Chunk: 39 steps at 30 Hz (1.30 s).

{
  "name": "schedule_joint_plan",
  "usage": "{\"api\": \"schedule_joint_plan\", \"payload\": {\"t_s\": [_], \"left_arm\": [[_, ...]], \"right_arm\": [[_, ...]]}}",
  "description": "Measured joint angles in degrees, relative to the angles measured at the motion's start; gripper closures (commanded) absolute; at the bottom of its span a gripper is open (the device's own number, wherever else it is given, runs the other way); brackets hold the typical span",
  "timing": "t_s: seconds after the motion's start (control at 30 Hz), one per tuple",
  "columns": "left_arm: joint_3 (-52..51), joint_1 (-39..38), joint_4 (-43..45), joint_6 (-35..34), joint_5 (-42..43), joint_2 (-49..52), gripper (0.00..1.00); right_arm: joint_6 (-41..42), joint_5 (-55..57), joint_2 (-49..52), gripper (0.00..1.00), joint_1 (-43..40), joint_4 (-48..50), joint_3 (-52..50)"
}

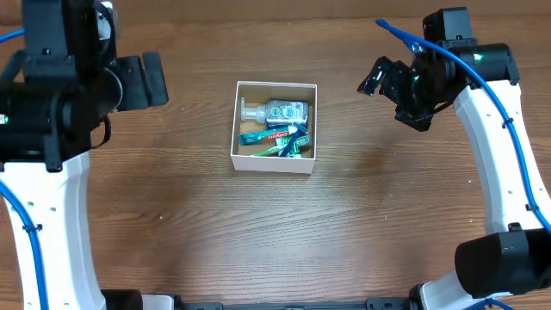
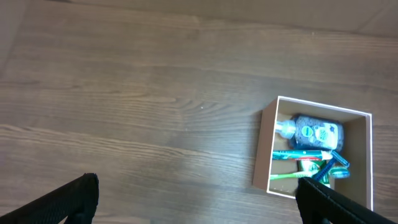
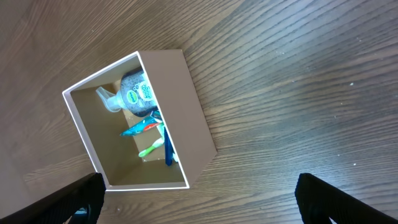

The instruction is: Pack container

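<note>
The container [image 1: 274,162], a square shallow cardboard box, white outside and brown inside, sits at the table's middle. It also shows in the left wrist view [image 2: 264,149] and the right wrist view [image 3: 196,118]. Inside lie a clear pump bottle [image 1: 277,110], a toothpaste tube [image 1: 274,135], a green toothbrush [image 1: 277,148] and a blue razor [image 1: 298,136]. My left gripper [image 1: 142,82] is open and empty, raised to the box's left. My right gripper [image 1: 385,79] is open and empty, raised to the box's right.
The wooden table [image 1: 172,224] carries nothing else that I can see. Both white arm bodies stand at the left and right edges.
</note>
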Motion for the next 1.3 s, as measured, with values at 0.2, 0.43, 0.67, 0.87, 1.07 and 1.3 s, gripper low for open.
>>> {"api": "schedule_joint_plan", "payload": {"t_s": [0.2, 0.43, 0.67, 0.87, 1.07, 1.3], "left_arm": [[-0.13, 0.07, 0.0, -0.72, -0.02, 2.21, 0.0], [-0.13, 0.07, 0.0, -0.94, -0.02, 2.4, 0.0], [-0.13, 0.07, -0.02, -0.94, -0.02, 2.4, 0.0], [-0.13, 0.07, -0.02, -0.94, -0.02, 2.4, 0.0], [-0.15, 0.07, 0.0, -0.94, -0.04, 2.4, 0.0], [-0.15, 0.07, -0.02, -0.94, -0.04, 2.4, 0.0]], "right_arm": [[0.02, 0.09, -0.61, 0.0, 0.96, 0.0, 0.0], [0.0, -0.02, -10.03, 0.0, 4.94, -0.02, 0.0], [0.02, 11.17, -20.85, 0.0, 4.83, 0.15, 0.0], [-0.09, 23.56, -33.33, 0.0, 4.81, 3.67, -3.13], [-1.2, 27.06, -47.76, 0.0, 4.81, 25.05, -25.51], [-1.36, 28.06, -68.39, 0.0, 4.83, 37.03, -59.3]]}}
